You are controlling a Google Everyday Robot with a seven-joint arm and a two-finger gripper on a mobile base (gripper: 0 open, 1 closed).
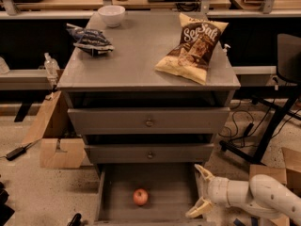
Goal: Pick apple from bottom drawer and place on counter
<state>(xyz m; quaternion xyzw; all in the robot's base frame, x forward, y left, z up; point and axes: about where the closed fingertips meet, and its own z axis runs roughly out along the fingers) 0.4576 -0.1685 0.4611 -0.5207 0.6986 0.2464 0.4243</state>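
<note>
Reaching step, as I read it: apple sits alone on the floor of the open bottom drawer, a little left of centre, untouched. Gripper hangs at the drawer's right front edge, fingers spread wide, holding nothing, near the fruit but apart from it. Next I'd need to swing left and down over the apple, clear of the drawer wall, before any lift to the counter.

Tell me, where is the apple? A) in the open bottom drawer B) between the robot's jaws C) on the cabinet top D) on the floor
A: the apple lies on the bottom drawer floor; the gripper is at the drawer's right edge, jaws open, empty.
</note>
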